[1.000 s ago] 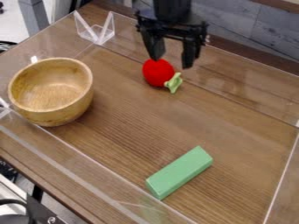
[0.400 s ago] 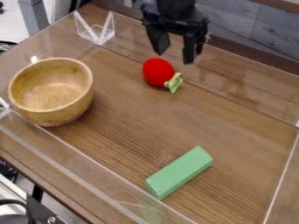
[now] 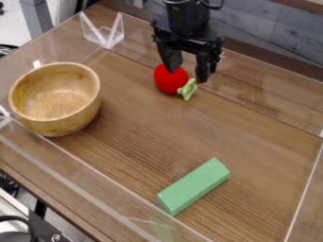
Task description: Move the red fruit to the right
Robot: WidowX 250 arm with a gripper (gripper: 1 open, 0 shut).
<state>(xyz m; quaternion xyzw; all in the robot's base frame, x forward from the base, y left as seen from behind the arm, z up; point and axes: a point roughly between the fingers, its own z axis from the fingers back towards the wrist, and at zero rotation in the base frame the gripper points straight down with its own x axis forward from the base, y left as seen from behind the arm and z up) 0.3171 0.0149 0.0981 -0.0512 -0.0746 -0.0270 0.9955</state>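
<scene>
The red fruit (image 3: 169,79) is a small bright red toy strawberry lying on the wooden table, its pale green stem (image 3: 188,91) pointing toward the lower right. My black gripper (image 3: 186,68) hangs straight down just above and slightly behind it, jaws open, with the left finger overlapping the fruit's top in the view. Nothing is held between the fingers.
A wooden bowl (image 3: 55,96) stands at the left. A green rectangular block (image 3: 195,185) lies near the front. Clear acrylic walls (image 3: 101,30) border the table, with a folded clear corner piece at the back left.
The gripper rolled a little and came down closer over the red fruit, staying open. The fruit, bowl and block have not moved.
</scene>
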